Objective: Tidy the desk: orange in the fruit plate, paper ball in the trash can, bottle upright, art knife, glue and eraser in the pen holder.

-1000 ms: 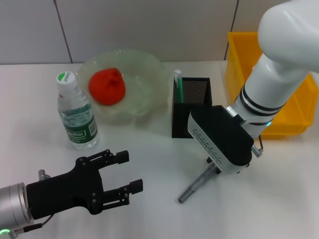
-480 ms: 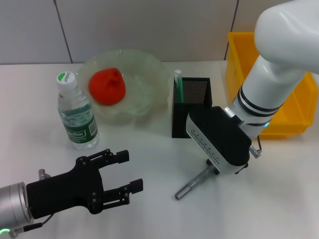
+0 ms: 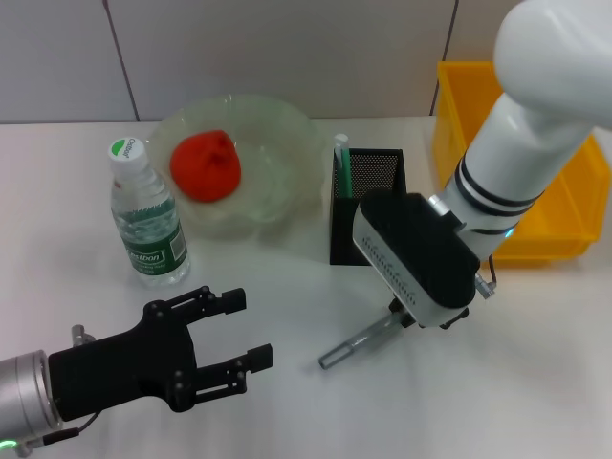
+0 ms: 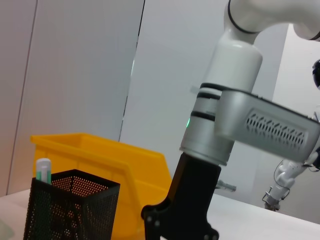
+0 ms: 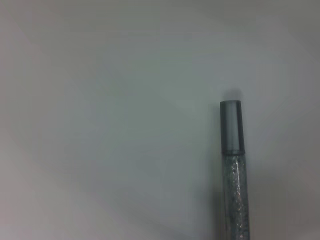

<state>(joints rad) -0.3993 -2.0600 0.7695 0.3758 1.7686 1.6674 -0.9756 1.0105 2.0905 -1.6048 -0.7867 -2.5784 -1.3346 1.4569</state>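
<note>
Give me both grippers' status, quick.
Left gripper: open, empty, low over the table.
Right gripper: shut on the art knife, beside the pen holder.

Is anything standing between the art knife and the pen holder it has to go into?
Nothing visible does. The art knife hangs from the right gripper just in front of the pen holder; only bare table lies between, and the glue fills one corner.

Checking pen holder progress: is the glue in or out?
In. The glue stands inside the pen holder, its white end poking above the mesh rim in the head view.
</note>
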